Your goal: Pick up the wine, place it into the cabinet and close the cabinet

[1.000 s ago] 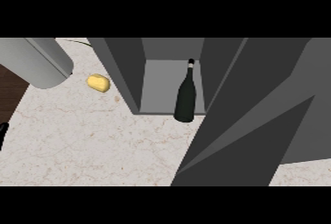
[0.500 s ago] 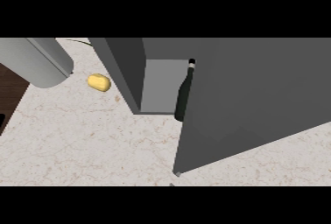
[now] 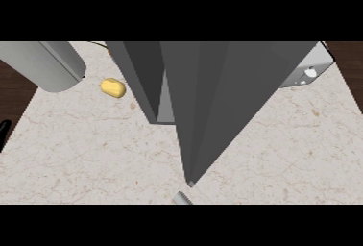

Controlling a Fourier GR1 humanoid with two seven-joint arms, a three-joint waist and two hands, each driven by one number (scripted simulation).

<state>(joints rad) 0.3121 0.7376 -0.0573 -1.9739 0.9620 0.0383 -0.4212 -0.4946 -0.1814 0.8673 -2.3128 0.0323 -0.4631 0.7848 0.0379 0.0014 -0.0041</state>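
The cabinet (image 3: 212, 96) door hides the wine; left hand (image 3: 4, 132) barely shows at the tabletop's (image 3: 85, 153) left edge, fingers' state unclear.

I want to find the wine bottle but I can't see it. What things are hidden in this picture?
- Wine bottle: head view, hidden behind the grey cabinet door.
- Cabinet inside: only a sliver shows past the door.
- Left hand: cut off by the left edge.
- Right hand: not visible.
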